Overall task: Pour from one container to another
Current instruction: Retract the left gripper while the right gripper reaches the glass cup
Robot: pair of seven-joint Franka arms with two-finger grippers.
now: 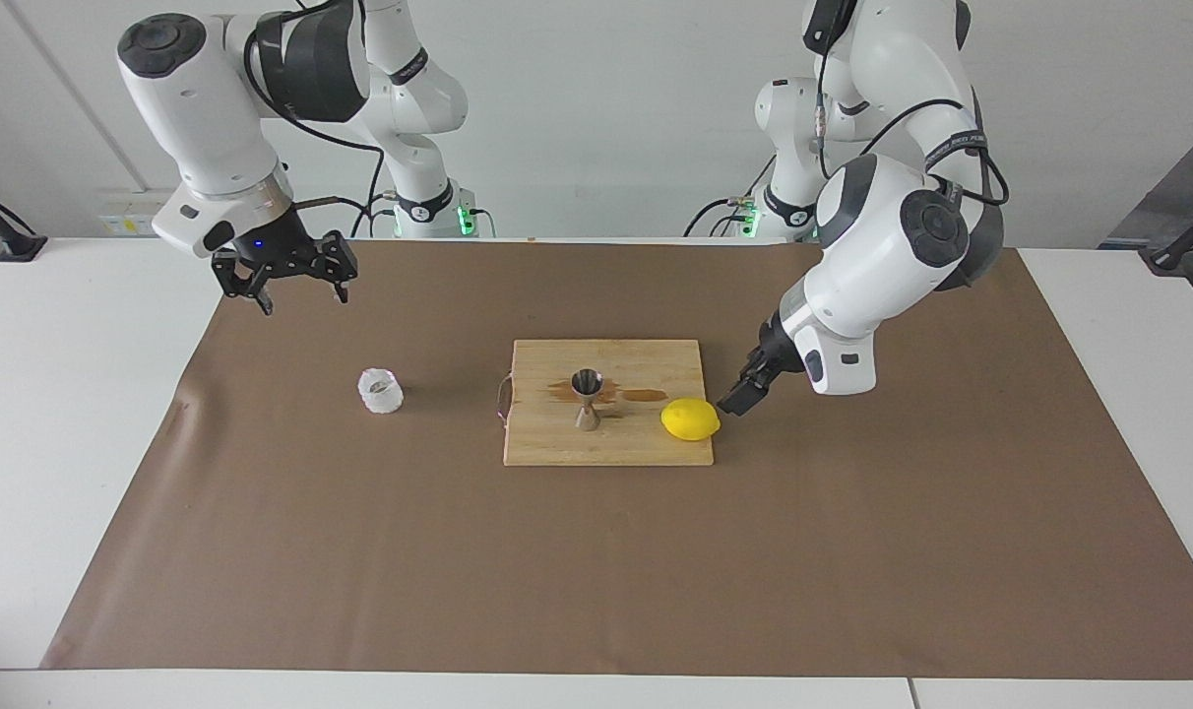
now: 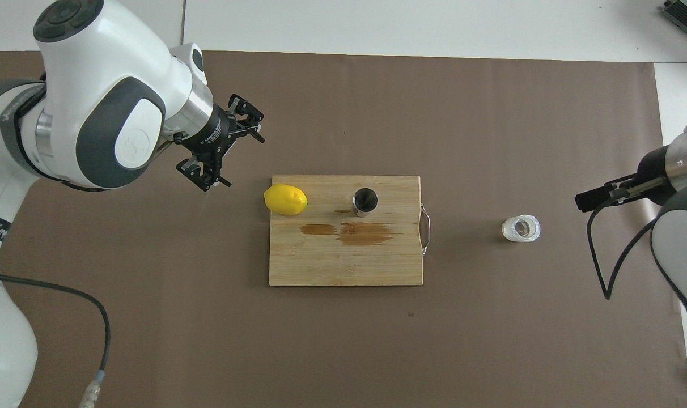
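The frosted cup [image 1: 380, 390] stands alone on the brown mat [image 1: 360, 551], toward the right arm's end of the surface, well apart from the cutting board [image 1: 606, 448]. It looks like thick, rigid glass, so a firm pinch across its textured side, below the rim, seems best. The right claw [image 1: 289, 283] hangs spread and empty above the mat, farther from the robots than the cup. The steel jigger [image 1: 586, 399] stands upright on the board; being narrow-waisted, it looks easy to tip. The left claw [image 2: 223, 144], spread and empty, hangs beside the lemon [image 1: 690, 419].
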